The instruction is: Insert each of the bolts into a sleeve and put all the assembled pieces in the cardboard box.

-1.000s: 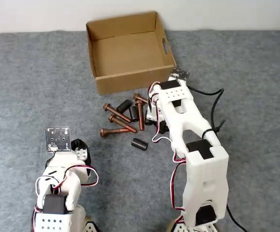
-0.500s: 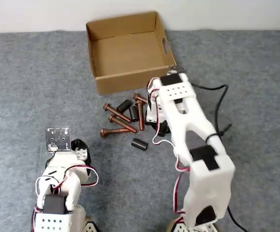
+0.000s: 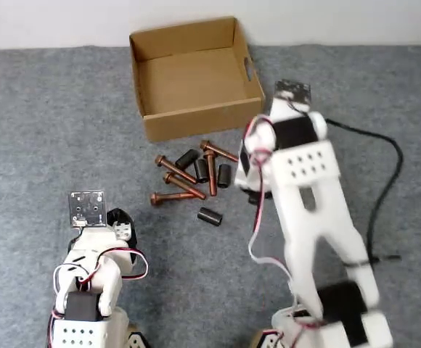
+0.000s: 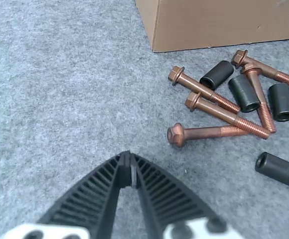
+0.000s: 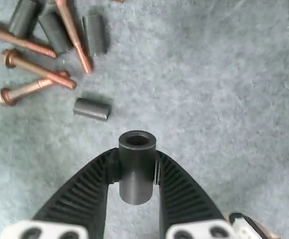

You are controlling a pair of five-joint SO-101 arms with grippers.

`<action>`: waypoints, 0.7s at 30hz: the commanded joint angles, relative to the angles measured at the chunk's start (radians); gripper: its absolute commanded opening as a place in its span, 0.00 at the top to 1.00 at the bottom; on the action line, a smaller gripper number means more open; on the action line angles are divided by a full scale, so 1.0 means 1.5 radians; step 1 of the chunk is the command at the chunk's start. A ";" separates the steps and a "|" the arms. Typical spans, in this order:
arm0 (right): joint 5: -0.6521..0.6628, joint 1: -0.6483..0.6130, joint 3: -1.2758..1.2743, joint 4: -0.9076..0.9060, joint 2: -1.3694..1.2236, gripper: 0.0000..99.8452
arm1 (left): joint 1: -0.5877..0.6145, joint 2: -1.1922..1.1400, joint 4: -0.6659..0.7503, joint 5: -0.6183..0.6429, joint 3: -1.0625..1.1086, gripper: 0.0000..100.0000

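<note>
White plastic arms [image 3: 308,196] carry black motors [image 3: 295,133], red-and-white wires [image 3: 254,221] and ribbed black gripper fingers [image 5: 79,194]

Even, soft light; faint shadows

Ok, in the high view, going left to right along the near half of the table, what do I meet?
Left arm → bolt lying crosswise → lone sleeve → right arm.

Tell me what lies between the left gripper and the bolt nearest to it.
Only bare grey mat. The left wrist view shows nothing lying between the left gripper and that bolt.
</note>
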State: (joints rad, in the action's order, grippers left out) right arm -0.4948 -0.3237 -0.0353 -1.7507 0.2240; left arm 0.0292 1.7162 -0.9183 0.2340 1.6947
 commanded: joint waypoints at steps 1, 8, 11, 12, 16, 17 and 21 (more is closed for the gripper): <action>0.006 0.026 -0.090 -0.027 0.131 0.99 | -0.002 0.002 -0.006 0.006 -0.004 0.99; 0.049 0.088 -0.283 -0.024 0.382 0.99 | -0.028 0.005 -0.076 0.004 -0.004 0.99; 0.059 0.129 -0.328 -0.024 0.471 0.99 | -0.048 0.006 -0.082 0.003 -0.005 0.99; 0.068 0.143 -0.343 -0.025 0.500 0.99 | -0.048 0.006 -0.076 0.003 -0.006 0.99; 0.098 0.198 -0.376 -0.025 0.591 0.99 | -0.040 0.005 -0.053 0.003 -0.024 0.99; 0.104 0.211 -0.381 -0.025 0.609 0.99 | -0.040 0.002 -0.054 0.003 -0.042 0.99; 0.115 0.252 -0.391 -0.024 0.659 0.99 | -0.044 -0.008 -0.080 -0.011 -0.141 0.99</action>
State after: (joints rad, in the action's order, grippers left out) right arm -0.3399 0.0123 -0.6245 -1.7522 1.1661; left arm -0.0322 1.7162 -1.0303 0.2325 1.6042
